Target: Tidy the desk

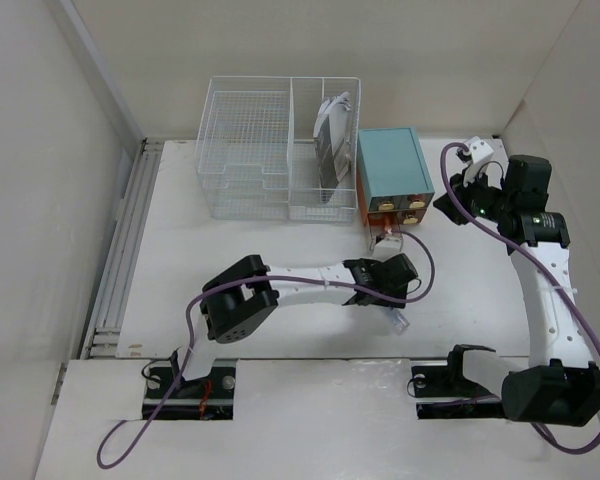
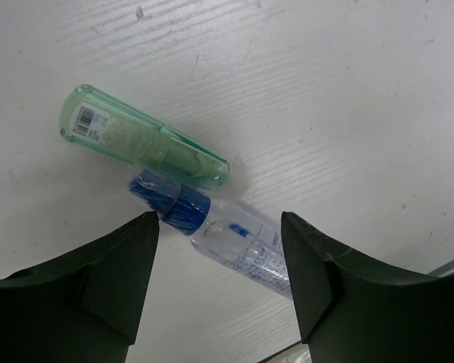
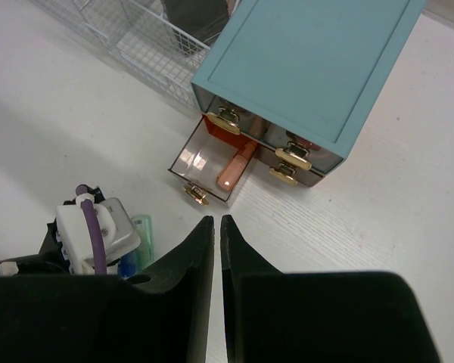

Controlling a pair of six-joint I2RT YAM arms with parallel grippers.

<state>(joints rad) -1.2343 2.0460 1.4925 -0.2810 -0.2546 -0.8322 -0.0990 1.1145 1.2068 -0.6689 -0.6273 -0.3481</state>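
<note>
Teal drawer box (image 3: 310,68): one drawer (image 3: 200,162) sitting pulled out, holding an orange stick (image 3: 238,166). Left gripper (image 2: 218,227) hovering agape over clear blue-capped tube (image 2: 144,147); right gripper (image 3: 217,227) sitting closed, empty.

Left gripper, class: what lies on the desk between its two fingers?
A clear blue-capped tube lies on the desk in the gap between the fingers, a green tube just beyond it. The left wrist view shows this.

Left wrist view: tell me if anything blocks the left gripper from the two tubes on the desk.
Nothing visible does. The left gripper stands open over the blue-capped clear plastic tube; the translucent green plastic tube lies just beyond it on the matte white desk.
</note>
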